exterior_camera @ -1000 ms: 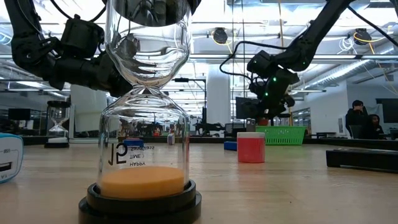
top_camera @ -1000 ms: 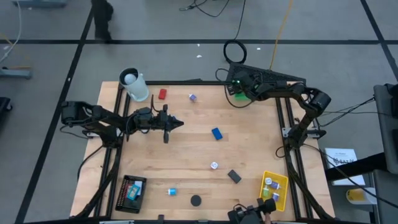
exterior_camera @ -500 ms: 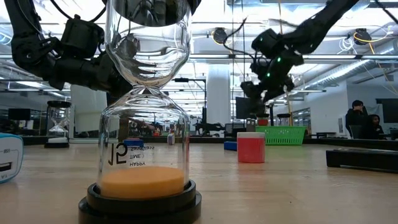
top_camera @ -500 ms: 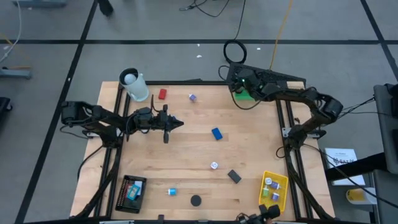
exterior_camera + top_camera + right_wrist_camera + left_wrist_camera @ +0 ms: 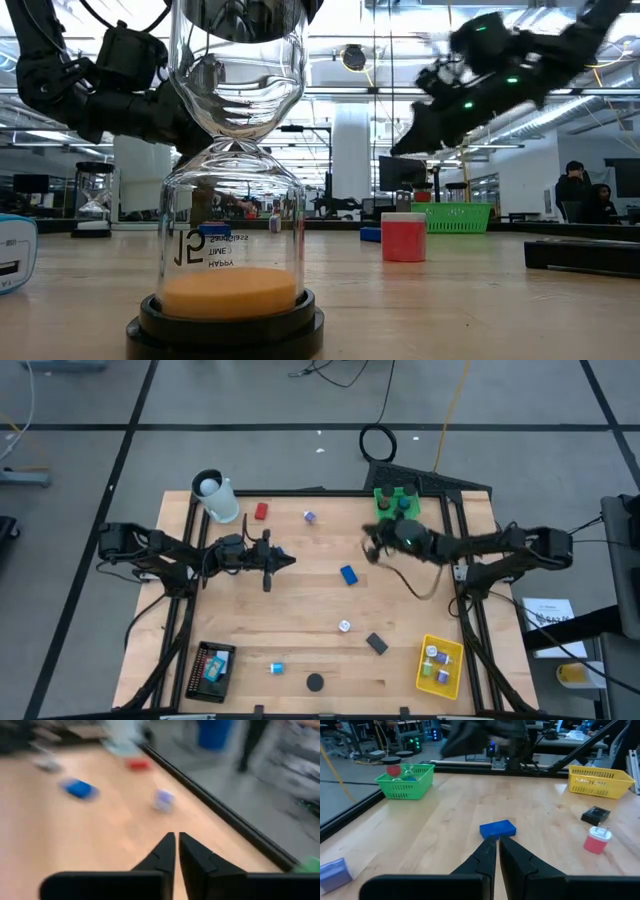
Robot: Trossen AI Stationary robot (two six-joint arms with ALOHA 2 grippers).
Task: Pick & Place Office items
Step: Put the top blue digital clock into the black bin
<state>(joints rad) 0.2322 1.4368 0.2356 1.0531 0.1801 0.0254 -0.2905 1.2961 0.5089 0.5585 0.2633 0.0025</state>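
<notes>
You are looking at a job partly done. The green mesh tray at the far right corner is already holding a few pieces, the yellow mesh tray near the right front is carrying several more, and the black tray at the left front is holding several items, one of them light blue. Left loose on the tabletop are a blue block, a red block, a small purple piece, a small white piece, a black block, a teal piece and an hourglass with a dark round top.

Your right tool is hanging over the tabletop just in front of the green tray, with its fingers together and carrying nothing, judging from its wrist view. Your left tool is waiting mid-tabletop, also pressed together and empty, pointing toward the blue block.

The loose pieces are looking like hard, smooth plastic: flat rectangular blocks, apart from the tall glass hourglass. The trays are showing open lattice walls, and the tabletop is pale wood grain.
</notes>
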